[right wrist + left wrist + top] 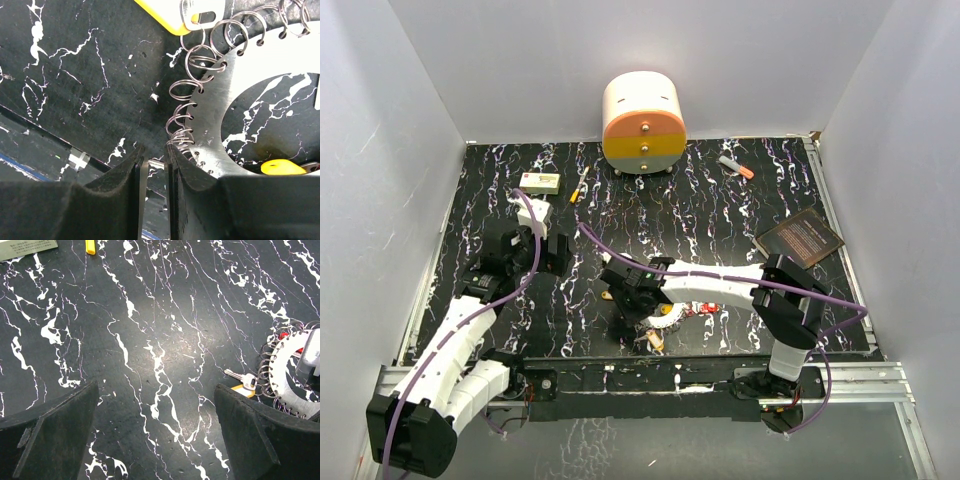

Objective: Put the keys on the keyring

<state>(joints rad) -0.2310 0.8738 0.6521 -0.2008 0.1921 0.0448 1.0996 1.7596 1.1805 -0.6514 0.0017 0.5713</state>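
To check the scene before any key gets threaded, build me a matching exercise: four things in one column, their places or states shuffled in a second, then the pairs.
Things
1. left gripper
2. right gripper
3. keyring
4. orange-tipped marker pen

Places or states
A. lies toward the far right corner of the table
B. fingers wide apart above bare tabletop
C. flat on the tabletop, with a wide round hole in its middle
D. fingers nearly together, right beside the ring's rim

Pairs: 1-B, 2-D, 3-C, 4-A
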